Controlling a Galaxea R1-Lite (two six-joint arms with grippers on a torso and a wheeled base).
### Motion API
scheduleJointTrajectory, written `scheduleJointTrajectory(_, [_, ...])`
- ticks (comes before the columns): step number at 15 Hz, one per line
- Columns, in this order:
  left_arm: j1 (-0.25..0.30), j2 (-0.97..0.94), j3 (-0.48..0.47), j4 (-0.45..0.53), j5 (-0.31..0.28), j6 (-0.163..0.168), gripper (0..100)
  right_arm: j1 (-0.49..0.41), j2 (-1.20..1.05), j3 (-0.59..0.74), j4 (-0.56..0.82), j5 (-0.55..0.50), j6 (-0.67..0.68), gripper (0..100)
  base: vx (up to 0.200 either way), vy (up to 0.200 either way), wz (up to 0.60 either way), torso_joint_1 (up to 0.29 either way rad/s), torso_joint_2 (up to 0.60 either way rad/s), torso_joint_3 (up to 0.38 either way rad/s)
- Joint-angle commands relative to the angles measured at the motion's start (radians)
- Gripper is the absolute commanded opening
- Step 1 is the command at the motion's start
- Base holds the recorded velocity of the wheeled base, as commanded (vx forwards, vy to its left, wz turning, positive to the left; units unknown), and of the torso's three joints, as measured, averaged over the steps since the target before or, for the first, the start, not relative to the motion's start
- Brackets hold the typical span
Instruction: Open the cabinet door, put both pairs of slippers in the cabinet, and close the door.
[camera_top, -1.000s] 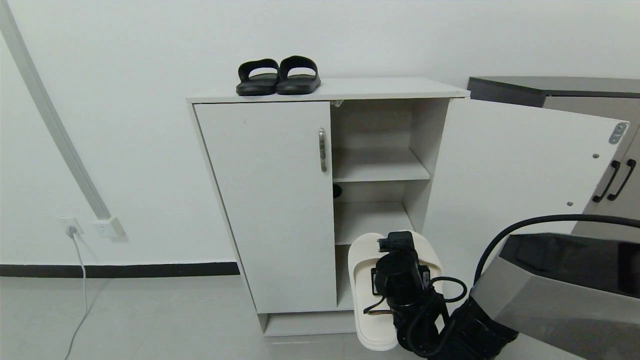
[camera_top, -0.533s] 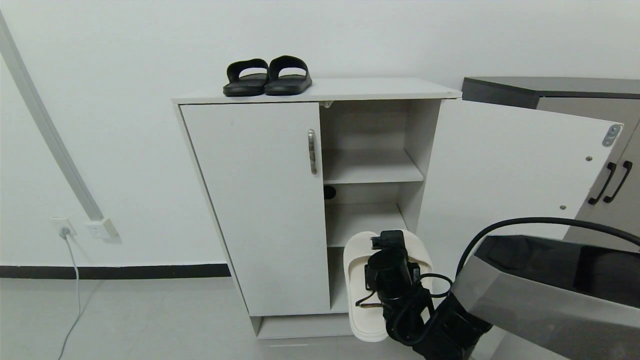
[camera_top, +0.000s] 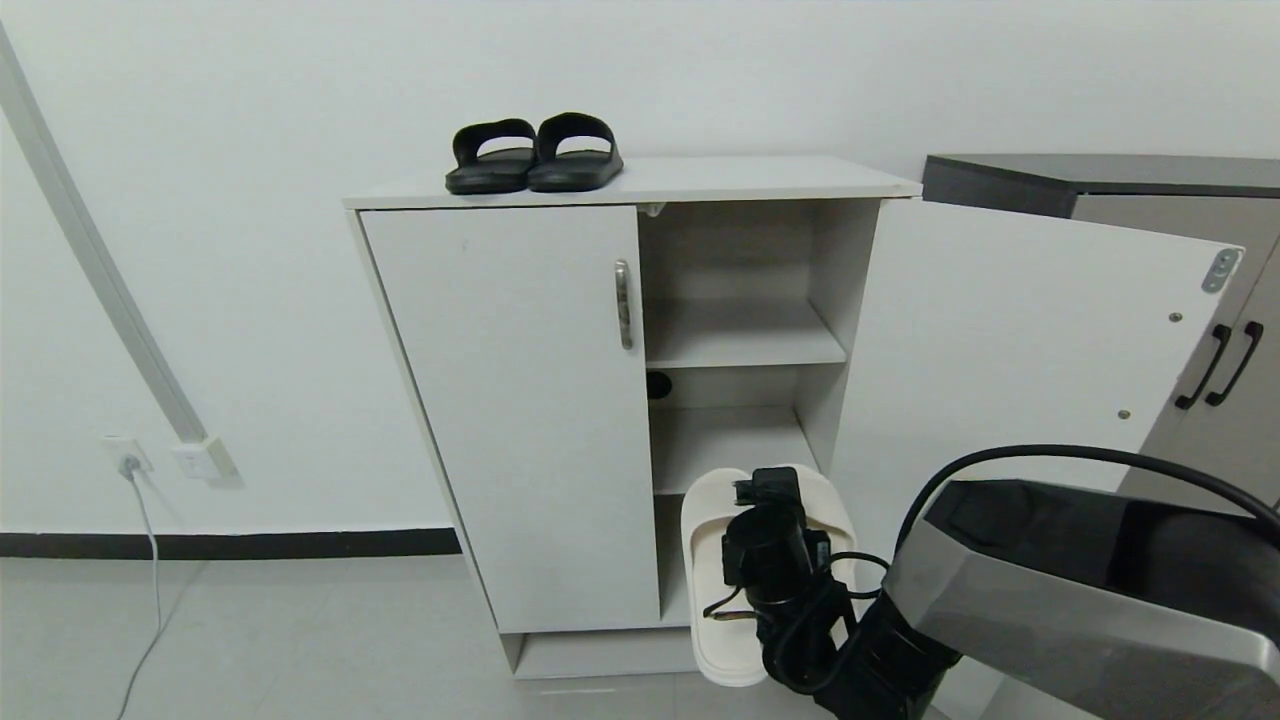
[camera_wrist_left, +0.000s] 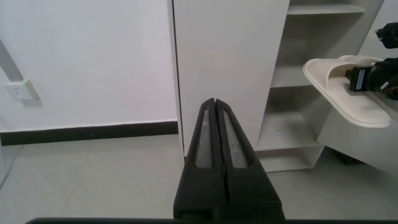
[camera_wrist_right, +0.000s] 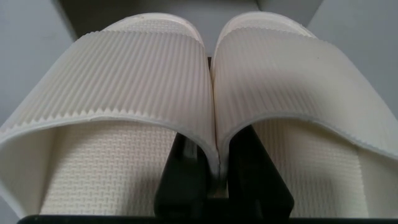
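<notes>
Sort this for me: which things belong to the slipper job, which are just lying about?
Job: white slippers in the right gripper; black slippers on the white cabinet; its open door.
Lying about: grey cabinet, wall socket, cable.

White slippers (camera_wrist_right: 149, 81): matt, foam-like, with finely ribbed straps and cross-hatched footbeds. Black slippers (camera_top: 535, 155): matt, smooth. Cabinet (camera_top: 520, 400): smooth, matt white panels. Handle (camera_top: 623, 304): metal, slight sheen.

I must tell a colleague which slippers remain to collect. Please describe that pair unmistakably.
Find the white cabinet against the wall, right door open. On its top, toward the left end, sits a pair of black slippers. The white slippers hang low in the right gripper.
</notes>
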Motion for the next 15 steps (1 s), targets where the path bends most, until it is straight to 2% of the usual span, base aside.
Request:
scheduleJointTrajectory(1, [0.000, 0.002, 0.000, 0.000, 0.000, -0.001, 0, 0.004, 0.000, 0.003, 0.000, 0.000, 0.000, 0, 0.000, 0.000, 0.00, 0.000, 0.00, 0.000])
scheduleJointTrajectory(7, [0.000, 0.002, 0.000, 0.000, 0.000, -0.001, 0, 0.004, 0.001, 0.001, 0.000, 0.005, 0.000, 0, 0.000, 0.000, 0.00, 0.000, 0.00, 0.000])
scheduleJointTrajectory(15, [0.000, 0.002, 0.000, 0.000, 0.000, -0.001, 0, 0.002, 0.003, 0.004, 0.001, 0.006, -0.001, 0, 0.000, 0.000, 0.00, 0.003, 0.00, -0.173])
